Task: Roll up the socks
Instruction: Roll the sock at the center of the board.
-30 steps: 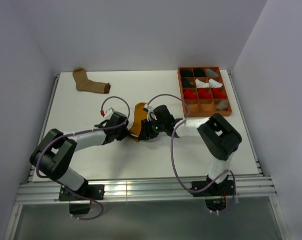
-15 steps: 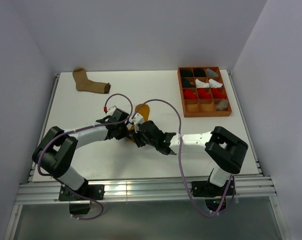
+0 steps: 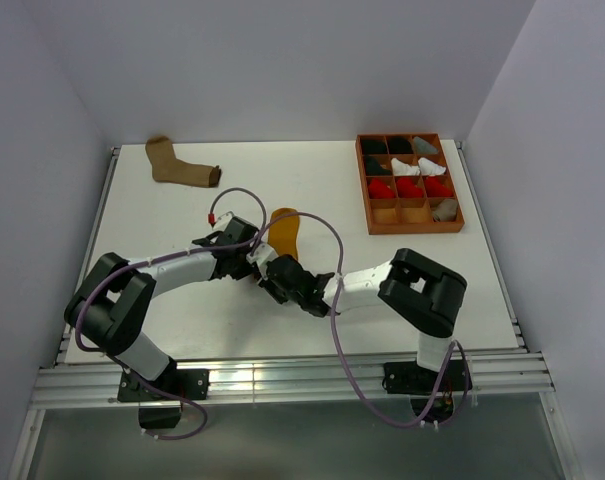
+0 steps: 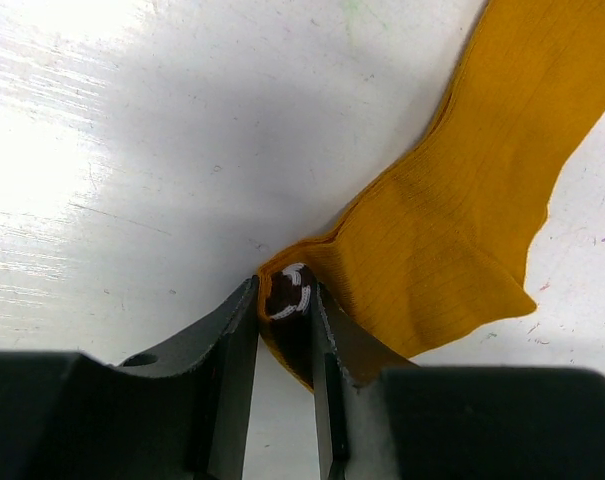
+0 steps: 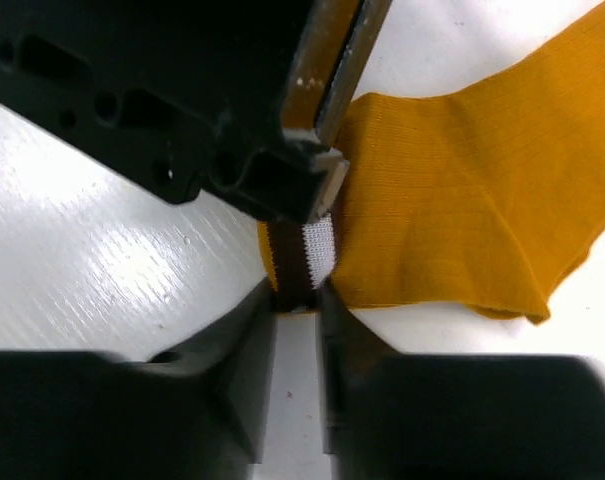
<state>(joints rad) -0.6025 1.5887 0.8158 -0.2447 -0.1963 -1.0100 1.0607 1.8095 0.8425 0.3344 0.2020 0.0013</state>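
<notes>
**Mustard sock [image 3: 284,225], mid-table, cuff end gripped by both arms.**
Sock lies flat on white table [image 3: 452,270], foot pointing to far side, cuff toward the arms. L gripper [image 4: 285,300]: jaws nearly together, pinching the dark-white striped cuff, fabric bunched betw. fingers. R gripper [image 5: 297,300]: jaws narrow, nipping the same striped band just below L gripper's fingertips, the two grippers tip to tip. Tan sock [image 3: 180,165] w/ dark cuff: flat at far-left corner, well apart. Brown divided tray [image 3: 414,229], far right: black, white, red & grey rolled bundles [image 3: 409,187] in separate compartments.
</notes>
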